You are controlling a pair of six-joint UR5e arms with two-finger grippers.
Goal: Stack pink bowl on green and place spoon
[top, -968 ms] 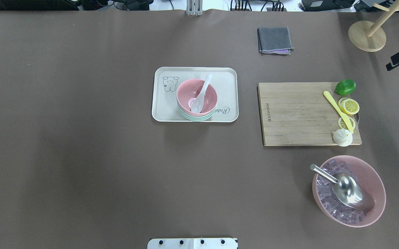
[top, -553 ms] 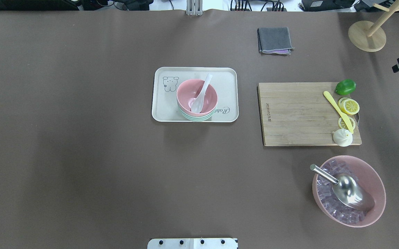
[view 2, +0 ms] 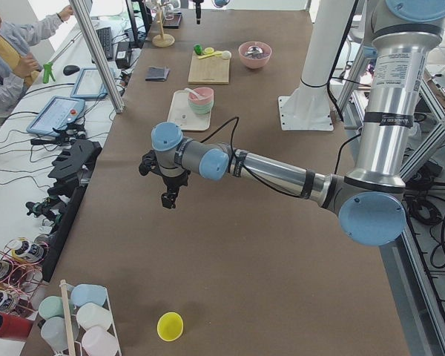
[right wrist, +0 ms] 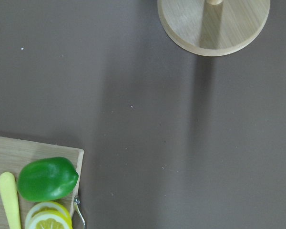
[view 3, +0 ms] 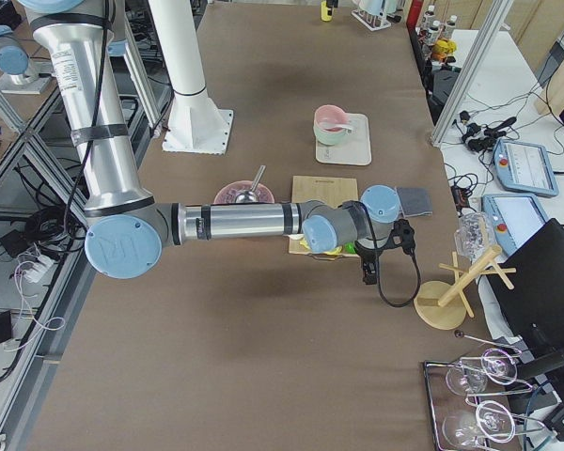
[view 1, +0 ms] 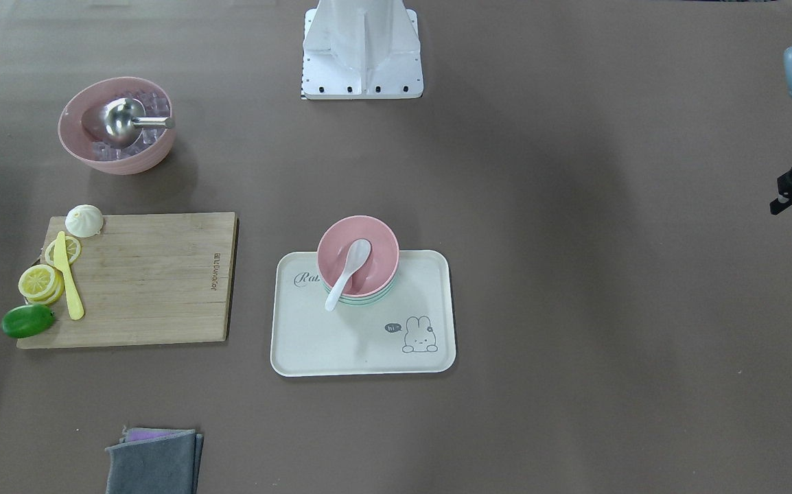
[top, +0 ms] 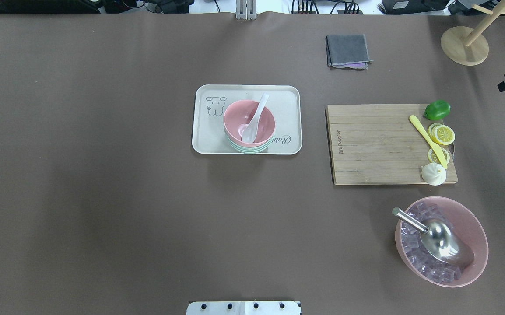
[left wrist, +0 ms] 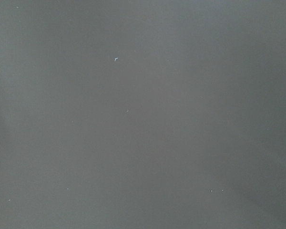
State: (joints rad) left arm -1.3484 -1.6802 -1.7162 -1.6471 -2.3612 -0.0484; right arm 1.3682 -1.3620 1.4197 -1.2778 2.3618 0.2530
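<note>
Nearest the robot, on its right, a large pink basin (top: 480,245) of clear ice cubes holds a metal scoop (top: 443,245). The scoop's handle is propped on the rim, and neither item belongs to this job.

Out at the table's left end the left gripper (view 2: 166,200) hangs over bare brown cover. Its wrist camera shows nothing but that cover, and its fingers are spread.

At mid-table sits the cream tray (top: 208,135). On it the pink bowl (top: 235,118) is nested in the green bowl (top: 247,150), so that only a thin green band shows beneath it. The nesting keeps the pair low and steady. The white spoon (top: 254,120) lies inside the pink bowl, scoop end down at the bottom and handle leaning over the far rim, probably because it is too long to lie flat. By this layout both parts of the task look finished.

Level with the tray on the right, the cutting board (top: 375,144) carries a yellow knife (top: 427,141), lemon slices (top: 443,134) and a white bun (top: 433,174) along its outer edge, with a lime (top: 437,110) at its corner.

Farther out, the right gripper (view 3: 366,274) hovers between the lime and the wooden stand (top: 464,46). Its fingers are spread too. Both arms are well apart from the stack, presumably so as not to disturb it. A folded grey cloth (top: 348,51) lies farthest back.
</note>
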